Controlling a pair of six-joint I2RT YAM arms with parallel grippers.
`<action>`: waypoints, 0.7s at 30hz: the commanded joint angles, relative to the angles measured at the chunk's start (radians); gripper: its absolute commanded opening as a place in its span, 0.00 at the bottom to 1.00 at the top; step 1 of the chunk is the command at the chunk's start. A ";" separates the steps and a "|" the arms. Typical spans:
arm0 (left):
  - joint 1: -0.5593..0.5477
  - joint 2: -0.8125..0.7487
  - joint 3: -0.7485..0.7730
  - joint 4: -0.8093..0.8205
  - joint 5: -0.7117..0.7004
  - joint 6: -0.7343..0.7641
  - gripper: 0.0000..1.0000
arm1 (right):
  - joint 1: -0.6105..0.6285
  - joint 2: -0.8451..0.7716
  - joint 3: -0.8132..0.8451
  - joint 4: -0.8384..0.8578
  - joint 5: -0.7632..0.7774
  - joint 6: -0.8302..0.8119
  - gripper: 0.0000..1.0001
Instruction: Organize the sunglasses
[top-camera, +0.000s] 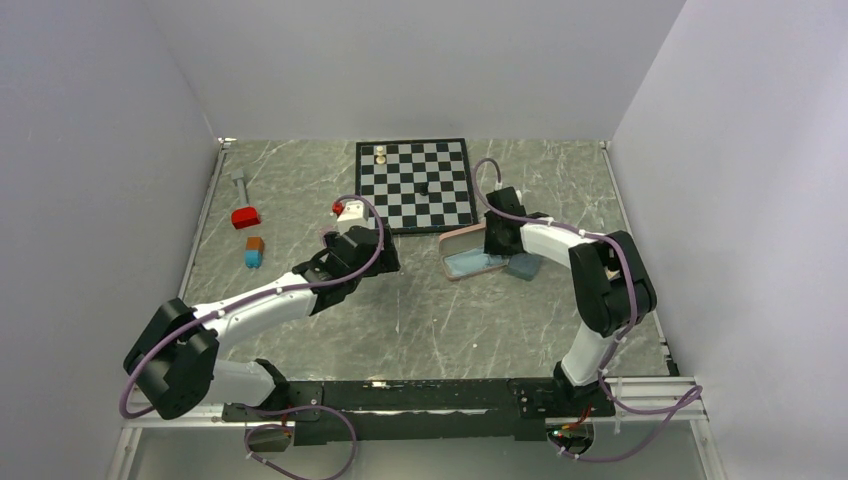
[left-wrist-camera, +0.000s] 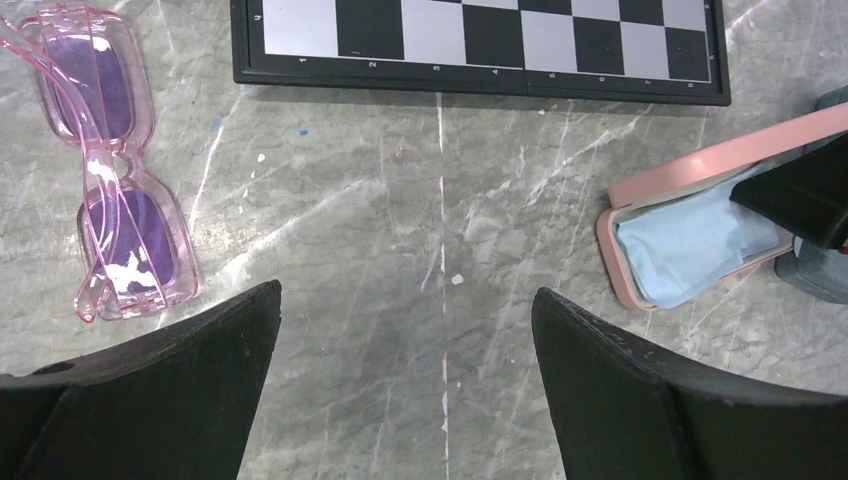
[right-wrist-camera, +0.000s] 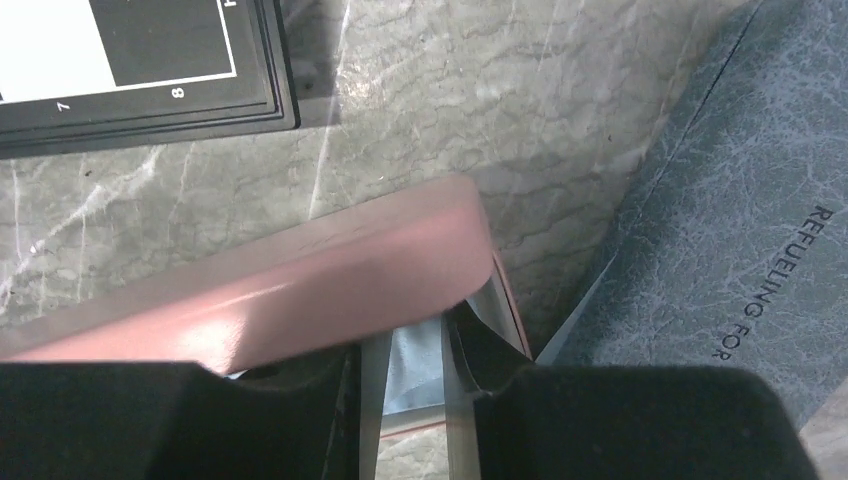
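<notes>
While my left gripper (left-wrist-camera: 405, 295) is hanging over the table with its fingers spread wide and nothing between them, the purple-pink sunglasses (left-wrist-camera: 110, 165) are lying folded on the bare stone off to its left. They are sitting near the chessboard's near-left corner and are touching neither the board nor my fingers. I am working over a grey-green marble tabletop (top-camera: 420, 320) veined in white. Up close it is showing pale flecks and one thin light line running towards the chessboard (top-camera: 415, 185), which is lying flat at the back centre. Plain white walls (top-camera: 420, 70) are closing the table in at the back and on both sides. Far to the left a red-headed tool with a grey handle and a joined orange and blue block (top-camera: 254, 251) are sitting well apart from everything else. My right gripper (right-wrist-camera: 412, 345) is hovering at the right end of the open pink case (left-wrist-camera: 612, 250), where a light-blue cloth (left-wrist-camera: 690, 245) is lying inside. Its fingers are standing narrow with the cloth showing in the gap, and I cannot tell whether they are pinching anything. Beside that case a grey-blue case (right-wrist-camera: 720, 200) is lying closed on the marble.
</notes>
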 joint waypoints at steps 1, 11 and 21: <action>0.008 0.009 0.035 -0.011 0.006 0.015 0.99 | -0.012 0.025 0.014 0.032 0.046 0.005 0.28; 0.014 0.005 0.043 -0.028 -0.012 0.022 0.99 | -0.012 -0.044 -0.064 0.136 0.046 -0.043 0.39; 0.015 -0.012 0.043 -0.043 -0.026 0.026 0.99 | -0.012 -0.231 -0.075 0.101 0.053 -0.048 0.50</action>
